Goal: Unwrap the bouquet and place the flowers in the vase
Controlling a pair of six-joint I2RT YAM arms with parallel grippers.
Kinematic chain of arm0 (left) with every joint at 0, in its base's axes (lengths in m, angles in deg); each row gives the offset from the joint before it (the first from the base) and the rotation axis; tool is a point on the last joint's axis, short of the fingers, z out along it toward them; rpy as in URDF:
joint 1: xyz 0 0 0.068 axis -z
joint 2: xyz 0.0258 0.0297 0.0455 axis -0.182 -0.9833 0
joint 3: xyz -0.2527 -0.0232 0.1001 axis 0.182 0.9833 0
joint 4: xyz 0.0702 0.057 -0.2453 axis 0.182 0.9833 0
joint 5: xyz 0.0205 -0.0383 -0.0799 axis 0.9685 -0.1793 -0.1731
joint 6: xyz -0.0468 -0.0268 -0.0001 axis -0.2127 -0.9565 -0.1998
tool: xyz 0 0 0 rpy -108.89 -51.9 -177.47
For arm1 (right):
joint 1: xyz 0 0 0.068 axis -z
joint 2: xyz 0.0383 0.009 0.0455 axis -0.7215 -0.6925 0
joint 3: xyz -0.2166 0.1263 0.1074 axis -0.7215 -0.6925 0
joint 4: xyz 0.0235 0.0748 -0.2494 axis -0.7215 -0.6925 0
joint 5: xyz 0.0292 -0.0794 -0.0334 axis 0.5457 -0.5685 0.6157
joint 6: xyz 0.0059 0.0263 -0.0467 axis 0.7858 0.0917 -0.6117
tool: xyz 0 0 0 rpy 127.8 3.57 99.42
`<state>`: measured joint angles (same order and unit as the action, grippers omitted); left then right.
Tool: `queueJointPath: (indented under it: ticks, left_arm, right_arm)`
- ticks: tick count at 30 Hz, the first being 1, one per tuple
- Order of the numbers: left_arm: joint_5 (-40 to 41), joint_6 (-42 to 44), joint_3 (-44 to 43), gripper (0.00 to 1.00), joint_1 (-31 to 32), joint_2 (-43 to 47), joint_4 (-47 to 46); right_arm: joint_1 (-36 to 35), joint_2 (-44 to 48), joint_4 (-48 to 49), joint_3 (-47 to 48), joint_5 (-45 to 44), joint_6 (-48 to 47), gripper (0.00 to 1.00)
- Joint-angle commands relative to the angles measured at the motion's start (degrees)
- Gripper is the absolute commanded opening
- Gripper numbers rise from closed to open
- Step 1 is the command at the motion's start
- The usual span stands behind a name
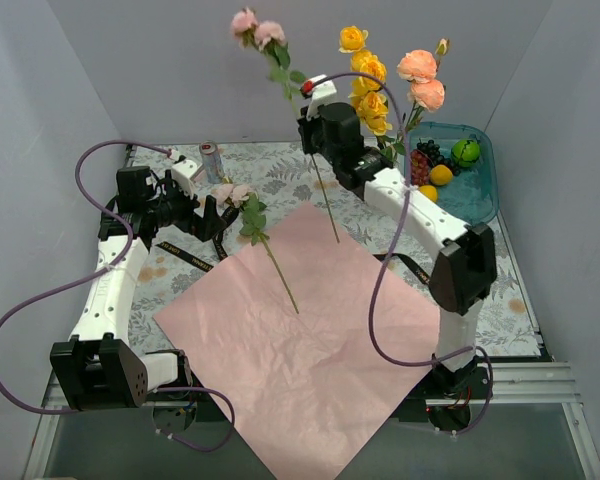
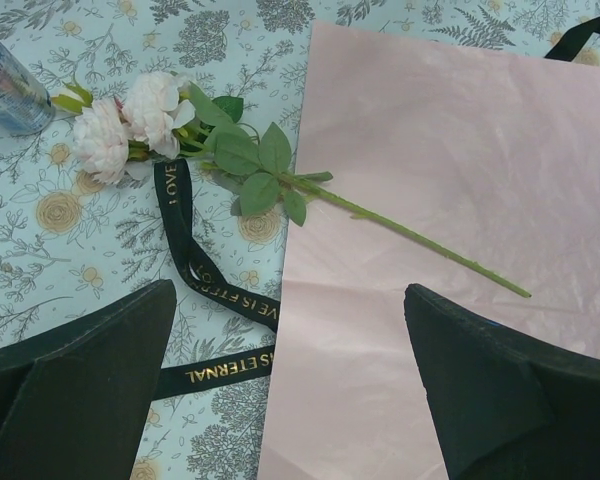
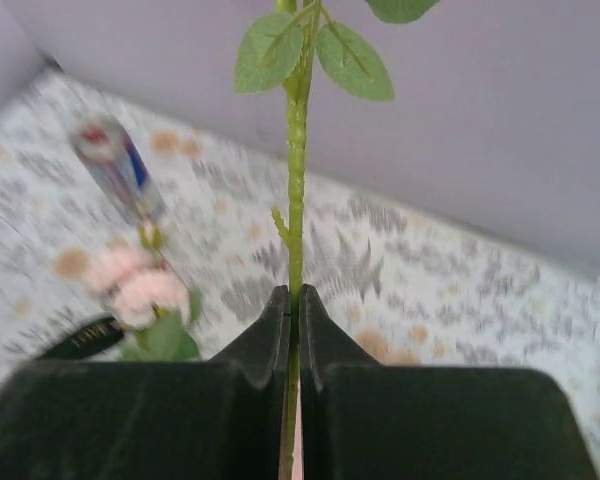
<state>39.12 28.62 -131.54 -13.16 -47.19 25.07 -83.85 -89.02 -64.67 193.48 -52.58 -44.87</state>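
Right gripper (image 3: 292,305) was clamped shut on a pink flower's stem (image 3: 296,180), jaws pinching it about midway along the stalk. The stem stood close to upright, leaves and blooms above the fingers, cut end hanging below over the pink paper sheet (image 1: 310,340). In the top view it leaned a little, heads toward the back left.

The vase (image 1: 394,152) lay to that gripper's right, just beside its forearm and at the left side of the teal tray (image 1: 485,195). Its glass was hard to make out. Yellow and peach flowers (image 1: 372,85) already stood in it. The right arm was clearly the nearer one. Likely next: carry the stem right, keep it vertical, and get the cut end above the rim before lowering.

Left gripper (image 2: 288,290) was wide open, holding nothing, above the sheet's left edge. One pale pink flower (image 2: 260,175) lay flat beyond it, heads on the tablecloth by the silver can (image 2: 5,85), stem on the paper. The black ribbon (image 2: 195,270) lay loose beside it.
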Motion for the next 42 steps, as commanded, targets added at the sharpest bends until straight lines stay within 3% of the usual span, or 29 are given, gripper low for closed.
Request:
queueJointPath:
  ticks: [1, 3, 6, 10, 12, 13, 15, 17, 27, 42]
  left_arm:
    - [-0.29, -0.22, -3.03, 0.98, -0.22, 2.06, 0.7]
    - [-0.28, -0.22, -3.12, 0.98, -0.22, 2.23, 0.79]
    - [-0.37, -0.4, -3.03, 0.98, -0.22, 2.41, 0.44]
    - [-1.25, -0.92, -3.29, 0.98, -0.22, 2.06, 0.17]
    - [-1.25, -0.92, -3.64, 0.98, -0.22, 1.97, 0.26]
    - [-1.25, -1.01, -3.82, 0.98, -0.22, 1.97, 0.35]
    - [-1.08, -0.49, -3.47, 0.98, -0.22, 2.15, 0.52]
    - [-0.81, -0.31, -3.29, 0.98, -0.22, 2.24, 0.61]
    - [-0.55, 0.92, -4.17, 0.98, -0.22, 1.62, 1.67]
    - [-0.02, 1.89, -4.61, 0.98, -0.22, -1.1, 2.1]
  right_arm:
    - [-0.74, 18.83, 22.1, -7.62, 4.52, -1.54, 0.01]
    - [-0.74, 27.81, 37.27, -18.94, 5.67, -1.54, 0.01]
    - [-0.74, 31.37, 48.04, -26.53, 6.46, -5.92, 0.01]
    - [-0.74, 34.8, 56.58, -32.51, 7.96, -12.85, 0.01]
    - [-0.56, 35.86, 71.01, -36.66, 7.52, -17.68, 0.01]
    - [-0.3, 35.43, 76.16, -39.46, 7.52, -22.67, 0.01]
    - [2.4, 34.38, 83.3, -39.49, 7.52, -23.52, 0.01]
    - [5.23, 34.63, 80.53, -37.74, 9.79, -18.52, 0.01]
    - [16.91, 37.0, 82.63, -40.62, 15.52, -14.91, 0.01]
    - [21.76, 32.18, 90.53, -41.78, 16.05, -9.45, 0.01]
